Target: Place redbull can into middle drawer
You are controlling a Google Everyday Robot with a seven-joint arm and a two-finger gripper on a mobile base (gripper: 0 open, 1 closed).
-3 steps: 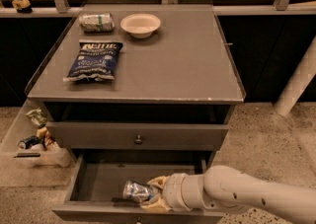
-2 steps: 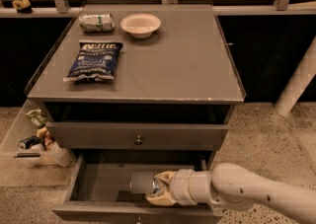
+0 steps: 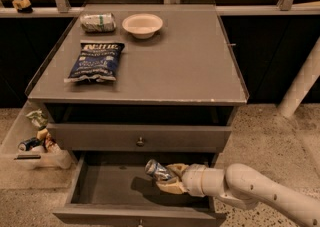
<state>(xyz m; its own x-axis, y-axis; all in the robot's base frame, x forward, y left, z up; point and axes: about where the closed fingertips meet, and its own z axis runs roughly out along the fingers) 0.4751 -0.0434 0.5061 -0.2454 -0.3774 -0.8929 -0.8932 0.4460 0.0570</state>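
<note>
A: While the gripper (image 3: 168, 178) hangs over the open drawer (image 3: 107, 187), right of the drawer's middle, its two fingers (image 3: 169, 188) are closed on the can (image 3: 158, 170). The can is tilted, with its top end pointing toward the drawer's back left.
B: So the can's over the drawer floor, not on it?
A: That's my read. There's a shadow on the floor beneath it, though I can't tell whether any part touches.
B: How will it handle?
A: Thin metal, smooth and round, so I'd call it light, slippery and easy to dent. The grip looks to be across the sides of the lower body, which is the sensible spot. Squeeze harder and the wall could buckle.
B: Anything we can't see?
A: Plenty. The fingers cover the can's lower end, so the contact itself is hidden. The arm (image 3: 250, 188) blocks the middle of the drawer's right side, and the drawer's knob is cut off at the bottom edge. Directly above the drawer, the shut drawer (image 3: 140, 138) shows nothing of its inside.
</note>
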